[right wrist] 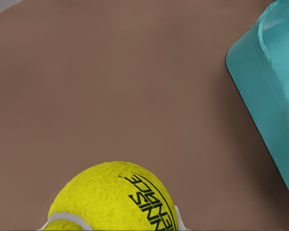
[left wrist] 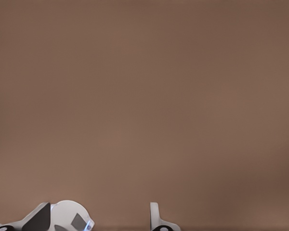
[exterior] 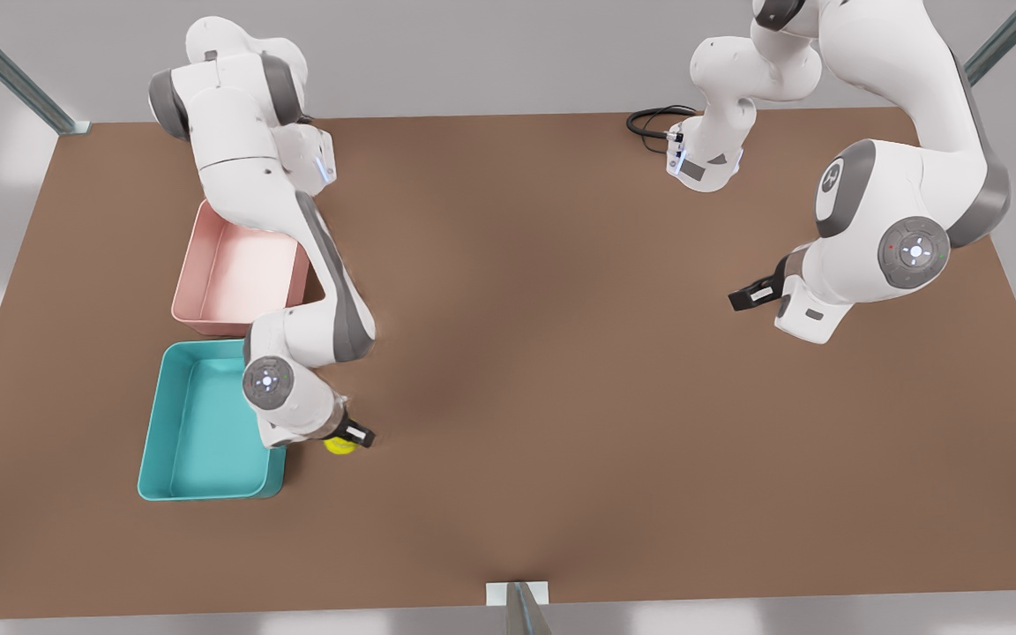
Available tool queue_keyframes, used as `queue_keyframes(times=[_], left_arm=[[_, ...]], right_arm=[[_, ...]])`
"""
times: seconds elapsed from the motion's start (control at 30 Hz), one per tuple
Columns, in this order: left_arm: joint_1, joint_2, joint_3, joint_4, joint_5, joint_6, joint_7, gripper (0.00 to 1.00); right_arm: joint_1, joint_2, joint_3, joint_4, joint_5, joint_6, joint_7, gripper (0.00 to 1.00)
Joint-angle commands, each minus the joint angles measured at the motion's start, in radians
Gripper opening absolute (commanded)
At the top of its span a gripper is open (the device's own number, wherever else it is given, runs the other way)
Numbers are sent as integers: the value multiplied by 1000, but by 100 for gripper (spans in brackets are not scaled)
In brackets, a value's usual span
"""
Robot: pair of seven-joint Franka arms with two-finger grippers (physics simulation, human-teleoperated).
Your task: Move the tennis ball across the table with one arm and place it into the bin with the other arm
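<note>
The yellow-green tennis ball lies just off the teal bin's corner nearest the front view's right. My right gripper, on the arm at the front view's left, is directly over the ball and partly covers it. In the right wrist view the tennis ball looms close, with the bin's wall beside it. My left gripper, on the arm at the front view's right, hangs open and empty above bare table, far from the ball.
A pink tray sits behind the teal bin, partly under the right arm. A black cable coils at the table's back edge. The brown table spreads wide between the two arms.
</note>
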Motion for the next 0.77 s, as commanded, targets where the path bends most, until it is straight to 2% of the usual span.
queue_keyframes(times=[0.0, 0.1, 0.17, 0.2, 0.23, 0.37, 0.43, 0.47, 0.5, 0.57, 0.73], left_arm=[[0, -1, -1, 0, 0, -1, -21, 100], [0, -1, 1, 0, 0, -1, -21, 100], [0, 0, -1, 0, 0, -1, -21, 100], [0, 0, -1, 0, 0, -1, -21, 100], [-3, 0, -1, 0, 0, -1, -22, 100], [-2, 0, -1, 0, 0, -1, -22, 100], [0, 0, -1, 0, 0, -1, -21, 100], [0, 0, -1, 0, 0, -1, -22, 100], [0, 0, -1, 0, 0, -1, -22, 100], [-2, 0, -1, 0, 0, -1, -22, 100], [-2, 2, -1, 0, 0, -1, -21, 100]], right_arm=[[-76, -30, -1, -1, -84, -163, -481, 76], [-187, -50, -27, -10, -119, -223, -728, 76], [-216, -48, -39, -53, -117, -223, -751, 76], [-229, -47, -37, -62, -113, -223, -750, 86], [-233, -44, -37, -62, -107, -223, -745, 100], [-233, -50, -37, -61, -102, -234, -734, 100], [-260, -160, -27, -56, -120, -398, -725, 100], [-266, -240, -21, -56, -224, -449, -720, 100], [-331, -318, 71, -61, -324, -470, -722, 100], [-352, -421, 91, -59, -328, -554, -728, 100], [-384, -498, 113, -67, -285, -659, -719, 100]])
